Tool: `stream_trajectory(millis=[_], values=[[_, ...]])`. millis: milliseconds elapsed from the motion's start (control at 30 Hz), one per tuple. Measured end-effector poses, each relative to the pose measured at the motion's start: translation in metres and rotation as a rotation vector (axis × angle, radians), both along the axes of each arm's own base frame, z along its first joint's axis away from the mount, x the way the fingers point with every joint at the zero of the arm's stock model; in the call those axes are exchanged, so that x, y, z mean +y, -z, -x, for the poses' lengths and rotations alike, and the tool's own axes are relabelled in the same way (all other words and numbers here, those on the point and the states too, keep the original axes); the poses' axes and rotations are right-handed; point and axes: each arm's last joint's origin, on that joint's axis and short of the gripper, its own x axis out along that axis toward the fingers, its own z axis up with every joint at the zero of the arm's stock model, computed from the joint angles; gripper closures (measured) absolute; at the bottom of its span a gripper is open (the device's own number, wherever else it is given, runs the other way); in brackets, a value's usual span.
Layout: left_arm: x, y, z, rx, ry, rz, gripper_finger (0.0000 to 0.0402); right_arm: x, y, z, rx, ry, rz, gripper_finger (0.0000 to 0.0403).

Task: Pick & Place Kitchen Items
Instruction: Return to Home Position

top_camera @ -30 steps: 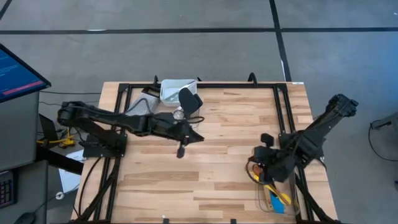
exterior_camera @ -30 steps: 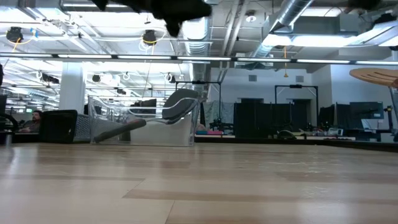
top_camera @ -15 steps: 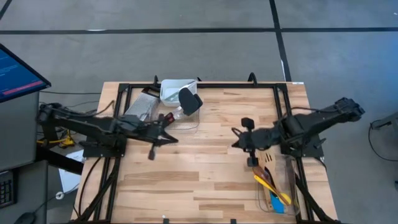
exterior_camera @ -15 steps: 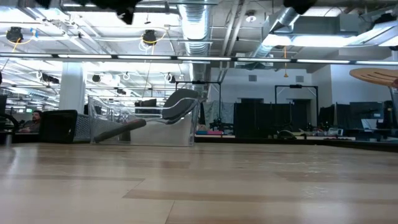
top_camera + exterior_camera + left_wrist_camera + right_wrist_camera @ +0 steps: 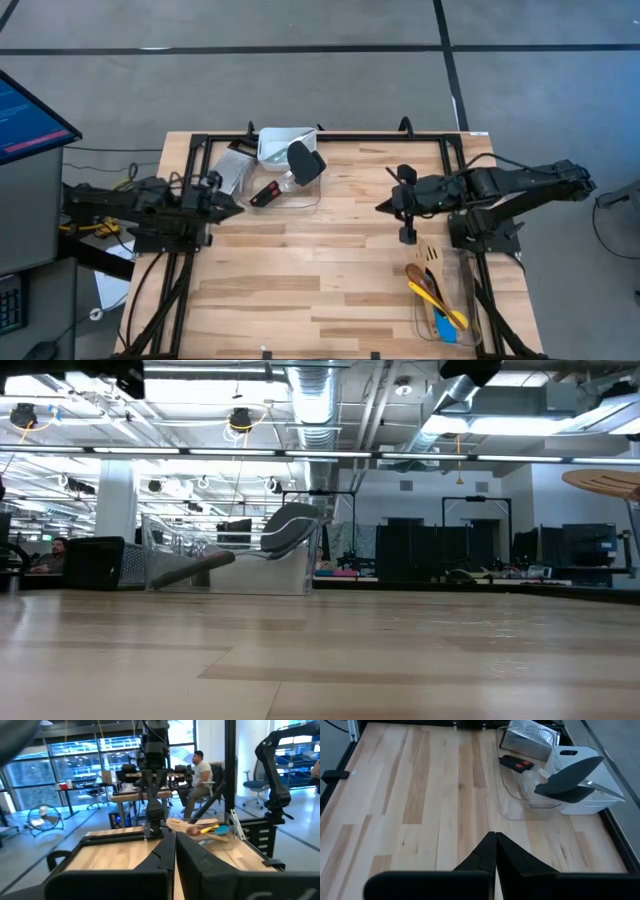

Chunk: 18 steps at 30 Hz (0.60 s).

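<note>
Table (image 5: 330,270) has a clear right tub (image 5: 420,330) by the right arm's base, holding a wooden spoon (image 5: 416,272), slotted turner (image 5: 430,255), yellow spoon (image 5: 440,303) and blue spoon (image 5: 443,327). Clear far tub (image 5: 295,575) at the far edge has a black spatula (image 5: 572,777) leaning out. Left gripper (image 5: 175,836) hangs over the left edge and right gripper (image 5: 495,836) over the right half, both pinched together, holding nothing.

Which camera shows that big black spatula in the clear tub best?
The right wrist view: the black spatula looms large and close, resting in the clear tub. The high view shows it small from above; the low view, far off side-on; the left wrist view misses it.
</note>
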Motion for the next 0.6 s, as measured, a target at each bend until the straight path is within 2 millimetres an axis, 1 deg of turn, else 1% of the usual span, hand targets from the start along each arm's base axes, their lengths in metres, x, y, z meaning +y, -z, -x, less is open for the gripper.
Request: stream_trajectory(millis=[133,233,333,500,600], values=[[0.002,0.002,0.014,0.006,-0.006,-0.017,0.04,0.0,-0.001,0.003,-0.001,-0.016,0.018,0.0403],[0.003,0.005,0.019,0.022,-0.006,-0.021,0.04,-0.001,-0.006,0.008,-0.024,-0.017,0.016,0.0403],[0.003,0.008,0.019,0.029,-0.006,-0.027,0.04,-0.002,-0.009,0.012,-0.039,-0.028,0.029,0.0403],[0.003,0.026,0.016,0.072,-0.013,-0.079,0.04,-0.003,-0.013,0.018,-0.062,-0.031,0.03,0.0403],[0.003,0.029,0.018,0.06,-0.019,-0.076,0.04,-0.004,-0.014,0.021,-0.066,-0.031,0.029,0.0403]])
